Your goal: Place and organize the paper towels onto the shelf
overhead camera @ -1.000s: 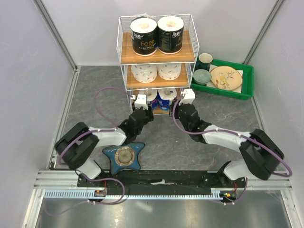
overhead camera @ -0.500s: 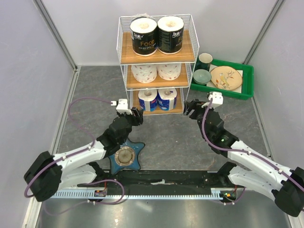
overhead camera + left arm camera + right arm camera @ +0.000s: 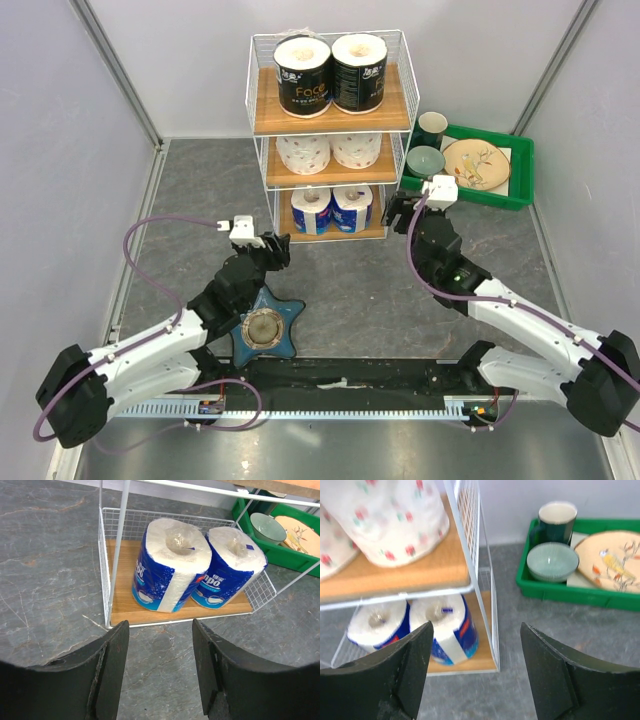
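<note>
The white wire shelf (image 3: 262,140) stands at the back centre with three wooden tiers. Two black-wrapped rolls (image 3: 303,75) stand on the top tier, two white rolls (image 3: 303,153) on the middle, two blue-white rolls (image 3: 312,210) on the bottom. The blue-white rolls also show in the left wrist view (image 3: 170,565) and the right wrist view (image 3: 445,630). My left gripper (image 3: 275,247) is open and empty, in front of the shelf's left corner. My right gripper (image 3: 397,212) is open and empty beside the shelf's right side.
A green tray (image 3: 517,160) with a cup, a bowl and a plate sits right of the shelf. A blue star-shaped dish (image 3: 264,328) lies on the grey table near my left arm. Grey walls close in the left, right and back.
Both grippers have drawn back from the bottom tier, empty. The left arm swung left and toward the near edge; the right arm moved right, then a little toward the shelf's right side.
</note>
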You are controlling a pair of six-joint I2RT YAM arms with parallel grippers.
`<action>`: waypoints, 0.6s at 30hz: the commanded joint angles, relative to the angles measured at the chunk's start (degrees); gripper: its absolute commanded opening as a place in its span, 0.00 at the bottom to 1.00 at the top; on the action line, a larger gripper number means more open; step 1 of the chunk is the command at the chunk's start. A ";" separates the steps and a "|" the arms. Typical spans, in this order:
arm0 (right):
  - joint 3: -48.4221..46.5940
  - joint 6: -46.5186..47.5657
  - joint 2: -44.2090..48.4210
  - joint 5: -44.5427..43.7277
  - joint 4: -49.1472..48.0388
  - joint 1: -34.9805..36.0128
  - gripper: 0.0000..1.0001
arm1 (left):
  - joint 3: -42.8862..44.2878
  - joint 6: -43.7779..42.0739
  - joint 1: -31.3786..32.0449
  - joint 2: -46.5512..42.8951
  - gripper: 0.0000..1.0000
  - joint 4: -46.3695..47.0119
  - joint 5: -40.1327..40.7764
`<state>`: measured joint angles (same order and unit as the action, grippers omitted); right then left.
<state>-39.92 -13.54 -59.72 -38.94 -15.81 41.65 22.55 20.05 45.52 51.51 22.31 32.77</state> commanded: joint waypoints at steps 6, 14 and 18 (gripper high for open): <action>-10.43 7.03 -6.28 -2.02 -5.72 -2.18 0.72 | -1.45 0.07 0.36 -3.60 0.61 -0.95 2.91; -13.87 6.33 -10.15 2.81 -5.90 -6.40 0.60 | -2.06 -0.63 0.36 -4.04 0.61 -1.04 3.61; -14.57 6.33 -11.03 4.74 -6.07 -7.37 0.56 | -2.51 -0.63 0.36 -4.31 0.61 -0.77 3.88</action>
<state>-51.72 -7.66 -70.24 -37.08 -20.08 35.05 20.86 20.03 45.52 48.07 20.64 34.48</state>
